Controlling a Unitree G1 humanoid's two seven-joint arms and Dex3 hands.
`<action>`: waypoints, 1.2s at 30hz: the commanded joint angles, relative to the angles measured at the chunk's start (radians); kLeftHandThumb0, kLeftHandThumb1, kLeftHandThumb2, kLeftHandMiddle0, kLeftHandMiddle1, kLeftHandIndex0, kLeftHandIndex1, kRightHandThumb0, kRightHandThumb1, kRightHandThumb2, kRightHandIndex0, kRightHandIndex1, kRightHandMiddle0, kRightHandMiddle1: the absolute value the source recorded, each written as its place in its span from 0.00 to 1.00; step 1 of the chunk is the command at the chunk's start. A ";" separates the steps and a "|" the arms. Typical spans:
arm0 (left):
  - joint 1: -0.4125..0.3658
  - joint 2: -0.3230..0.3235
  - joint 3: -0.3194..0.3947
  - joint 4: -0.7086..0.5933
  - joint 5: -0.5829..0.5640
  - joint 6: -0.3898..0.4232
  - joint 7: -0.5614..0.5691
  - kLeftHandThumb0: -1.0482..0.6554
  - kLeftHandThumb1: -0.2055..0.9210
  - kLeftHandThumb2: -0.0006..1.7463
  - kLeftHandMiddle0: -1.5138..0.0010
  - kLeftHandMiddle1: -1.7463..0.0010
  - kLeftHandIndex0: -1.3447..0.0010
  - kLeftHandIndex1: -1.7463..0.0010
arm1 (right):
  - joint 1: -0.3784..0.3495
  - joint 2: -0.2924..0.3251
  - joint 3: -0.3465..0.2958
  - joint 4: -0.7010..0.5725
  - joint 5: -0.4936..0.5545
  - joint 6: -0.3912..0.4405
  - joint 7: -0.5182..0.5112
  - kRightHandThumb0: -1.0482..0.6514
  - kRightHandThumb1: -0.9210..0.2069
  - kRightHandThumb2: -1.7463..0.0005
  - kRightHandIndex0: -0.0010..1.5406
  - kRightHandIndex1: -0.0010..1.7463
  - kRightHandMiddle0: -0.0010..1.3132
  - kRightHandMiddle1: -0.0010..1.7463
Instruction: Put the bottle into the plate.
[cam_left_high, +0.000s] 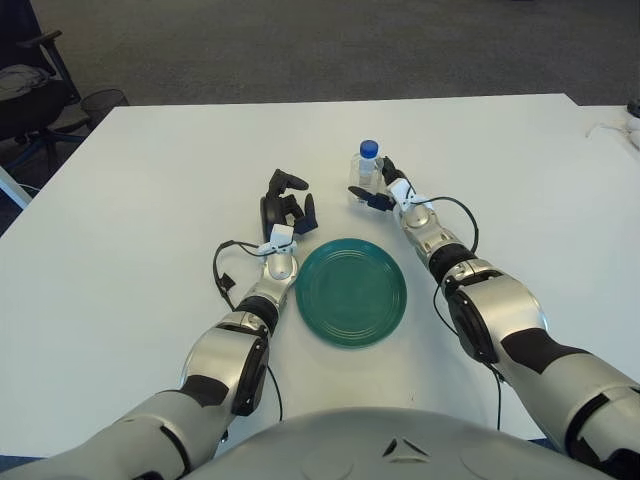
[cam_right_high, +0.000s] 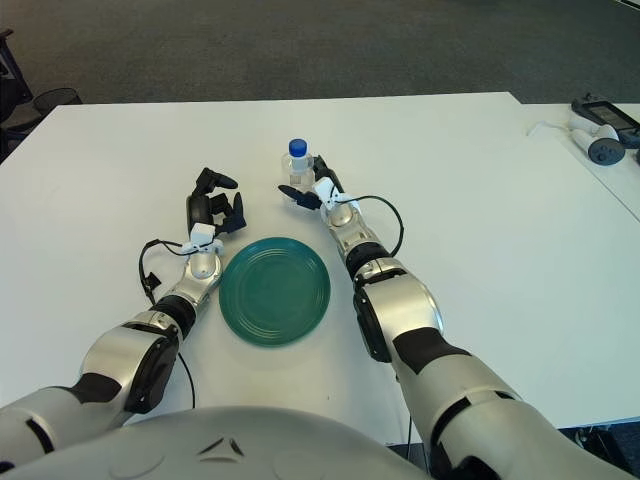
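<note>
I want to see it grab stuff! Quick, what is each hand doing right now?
Left hand: fingers curled in, holding nothing, left of the plate.
Right hand: still open around the bottle, upright beyond the plate.

A white table (cam_left_high: 140, 200) is seen across most of the scene. Beyond its far edge, grey carpet (cam_left_high: 330, 45) is shown. At the far left, an office chair (cam_left_high: 30, 85) and a dark wire basket (cam_left_high: 103, 102) are placed. At the far right, a grey device (cam_right_high: 603, 120) with a white cable (cam_right_high: 550, 127) is laid on the table.
</note>
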 joint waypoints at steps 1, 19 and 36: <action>0.037 0.003 -0.001 0.018 0.005 0.010 0.008 0.35 0.52 0.70 0.18 0.00 0.58 0.00 | 0.038 0.031 0.007 0.036 -0.012 0.027 -0.043 0.27 0.37 0.65 0.37 0.82 0.38 0.97; 0.036 0.006 -0.002 0.022 0.005 0.013 0.004 0.35 0.51 0.71 0.17 0.00 0.58 0.00 | 0.055 0.061 -0.108 0.033 0.066 -0.035 -0.155 0.60 0.55 0.26 0.81 1.00 0.80 1.00; 0.035 0.005 0.003 0.026 -0.005 0.021 -0.019 0.35 0.52 0.70 0.17 0.00 0.59 0.00 | 0.081 0.052 -0.154 0.036 0.087 -0.091 -0.131 0.62 0.59 0.21 0.84 1.00 0.82 1.00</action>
